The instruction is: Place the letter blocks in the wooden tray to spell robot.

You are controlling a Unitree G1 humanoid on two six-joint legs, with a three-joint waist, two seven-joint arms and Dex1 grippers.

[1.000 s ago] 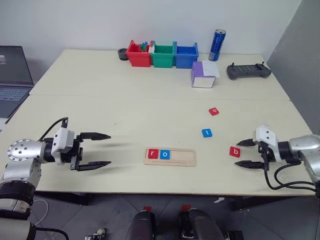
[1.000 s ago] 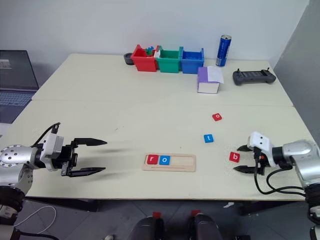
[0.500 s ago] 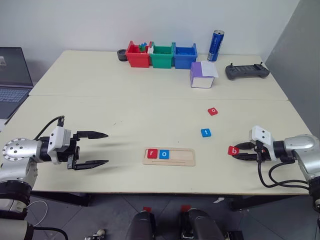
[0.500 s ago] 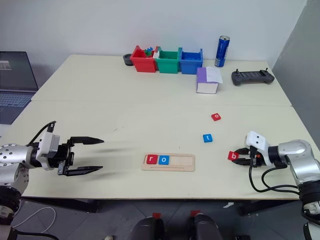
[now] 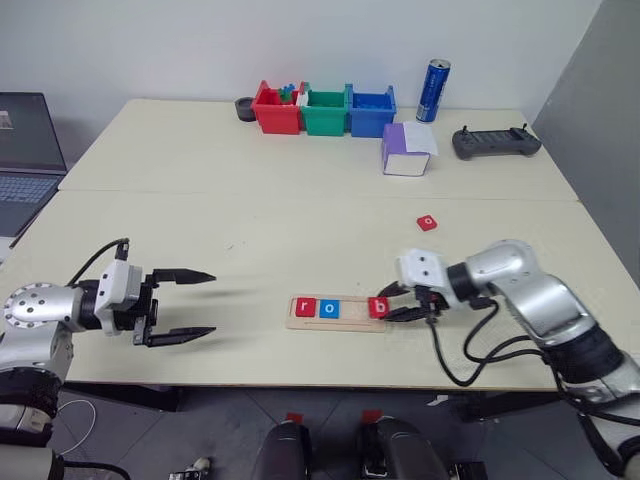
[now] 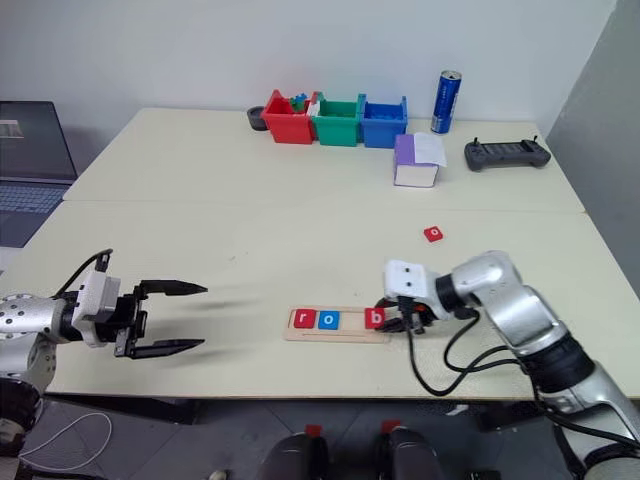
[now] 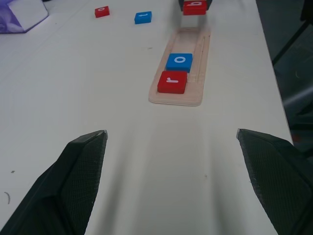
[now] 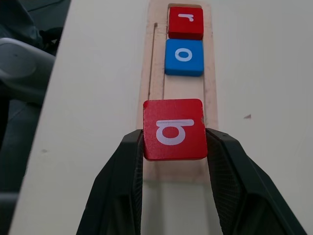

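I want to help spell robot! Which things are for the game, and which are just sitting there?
For the game: wooden tray; red r; blue o; red b in the right fingers; blue t; red o.

Just sitting: coloured bins; can; purple box; controller; laptop.

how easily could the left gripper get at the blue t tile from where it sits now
Probably not easily. The open left gripper sits far over on its own side, and the wooden tray plus the right gripper holding the b tile lie between it and the t tile.

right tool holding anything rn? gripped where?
Yes: the right tool pinches the red b block by its two opposite side edges, over the wooden tray. The left tool is open, holding nothing.
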